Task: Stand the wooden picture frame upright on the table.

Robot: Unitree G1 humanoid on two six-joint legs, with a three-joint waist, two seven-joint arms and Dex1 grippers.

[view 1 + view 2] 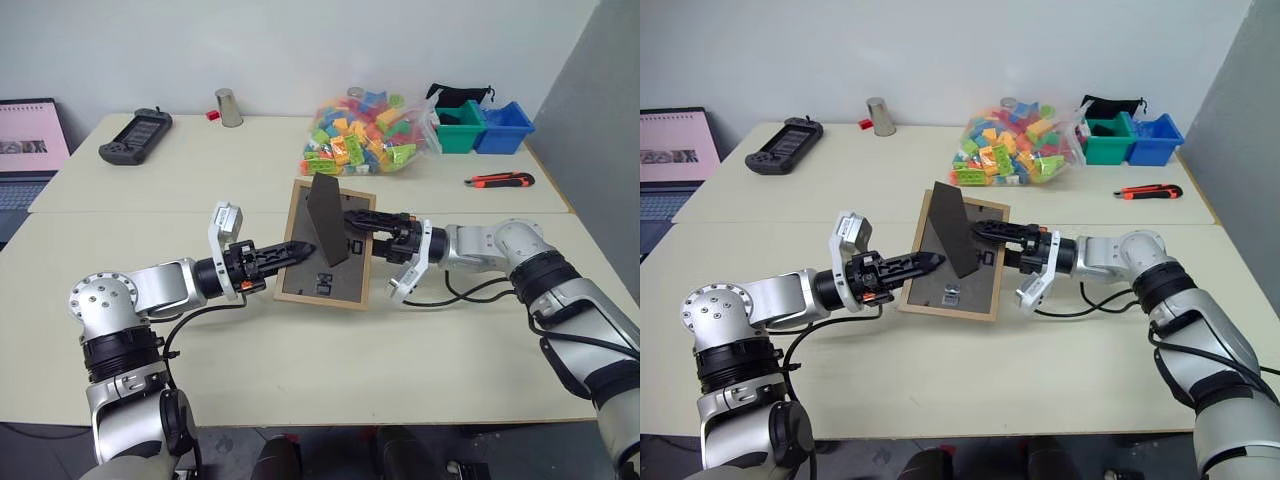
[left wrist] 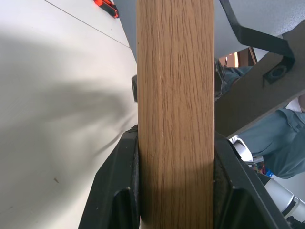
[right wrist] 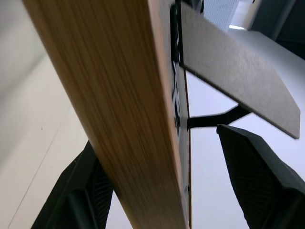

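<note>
- My left gripper [image 1: 297, 249] is clamped on the left edge of the wooden picture frame [image 1: 327, 246]; in my left wrist view both fingers [image 2: 116, 191] press flat against the light-wood rail.
- The frame is held above the table [image 1: 300, 350] between my two arms, its dark grey back with black markings facing up toward my head camera.
- The fold-out stand [image 1: 328, 219] sticks out from the back, a dark wedge rising toward me.
- My right gripper [image 1: 357, 222] reaches in from the right at the frame's upper right edge. In my right wrist view its fingers [image 3: 259, 176] straddle the wooden rail with a clear gap on the stand side, so they are spread, not gripping.
- Far across the table lie a bag of coloured building blocks [image 1: 368, 133], a green bin [image 1: 459, 127], a blue bin [image 1: 504, 127], an orange utility knife [image 1: 499, 180], a metal cup [image 1: 228, 107] and a black handheld controller [image 1: 136, 135].
- A laptop [image 1: 28, 150] stands at the left edge.
</note>
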